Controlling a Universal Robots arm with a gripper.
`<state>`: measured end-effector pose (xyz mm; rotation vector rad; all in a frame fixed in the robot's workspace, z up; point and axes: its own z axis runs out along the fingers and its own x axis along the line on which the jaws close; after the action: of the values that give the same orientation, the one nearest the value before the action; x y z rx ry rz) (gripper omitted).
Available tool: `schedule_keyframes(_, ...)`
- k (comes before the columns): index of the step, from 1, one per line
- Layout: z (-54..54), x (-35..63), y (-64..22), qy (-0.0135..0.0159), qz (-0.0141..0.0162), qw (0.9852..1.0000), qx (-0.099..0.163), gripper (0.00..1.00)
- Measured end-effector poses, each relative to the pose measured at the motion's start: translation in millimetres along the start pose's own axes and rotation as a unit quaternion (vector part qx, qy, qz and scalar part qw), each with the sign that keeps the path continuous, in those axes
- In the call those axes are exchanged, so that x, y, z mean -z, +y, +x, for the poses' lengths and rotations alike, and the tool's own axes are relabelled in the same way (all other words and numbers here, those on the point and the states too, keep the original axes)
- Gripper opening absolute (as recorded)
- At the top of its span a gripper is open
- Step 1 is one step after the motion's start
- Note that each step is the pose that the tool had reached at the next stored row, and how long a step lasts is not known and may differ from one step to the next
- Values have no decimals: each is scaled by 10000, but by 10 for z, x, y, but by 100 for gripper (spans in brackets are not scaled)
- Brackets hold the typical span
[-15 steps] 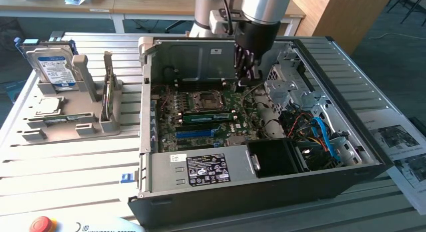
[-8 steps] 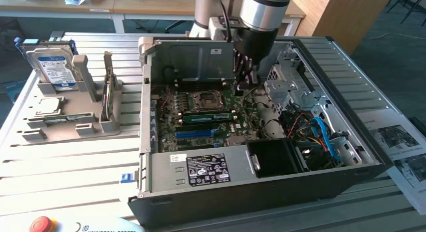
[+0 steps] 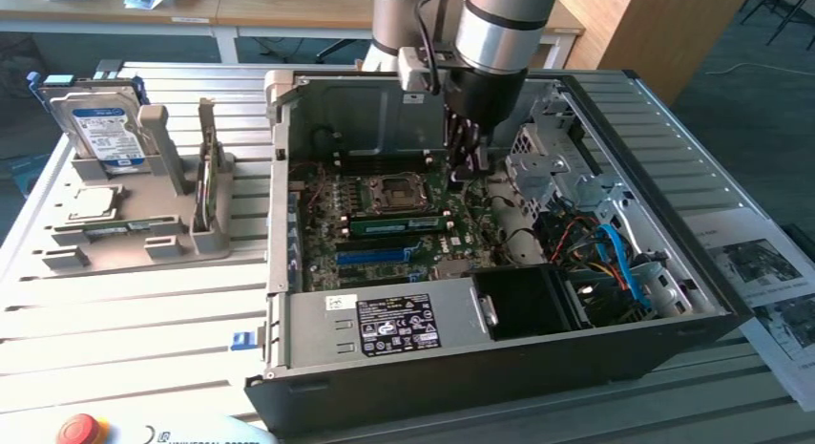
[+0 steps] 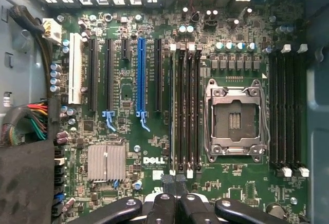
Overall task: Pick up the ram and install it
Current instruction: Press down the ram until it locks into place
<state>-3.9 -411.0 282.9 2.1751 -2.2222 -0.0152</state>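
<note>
The ram, a long green stick, stands on edge in a memory slot inside the open computer case, just in front of the processor socket. In the wrist view the ram shows edge-on as a thin line in the outermost of several black slots beside the socket. My gripper hangs inside the case, above the board near one end of the ram. Its fingers are shut together, with nothing seen between them.
On the exterior view's left, a grey holder carries an upright hard drive and a square silver processor. Cables and a drive cage crowd the case's right side. A red stop button sits at the front; papers lie right.
</note>
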Motion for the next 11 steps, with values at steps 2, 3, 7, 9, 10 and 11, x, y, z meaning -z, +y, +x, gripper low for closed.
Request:
schedule_keyframes(2,-1,-35,-1,0,0,10000,-1,10)
schedule_keyframes(3,-1,-53,-2,0,0,10000,-1,10)
schedule_keyframes(7,-2,-127,-4,0,0,10000,-2,10)
schedule_keyframes(9,-3,-163,-5,-1,1,10000,-3,10)
schedule_keyframes(10,-3,-181,-5,0,1,10000,-3,10)
schedule_keyframes(11,-3,-199,-6,0,1,10000,-4,10)
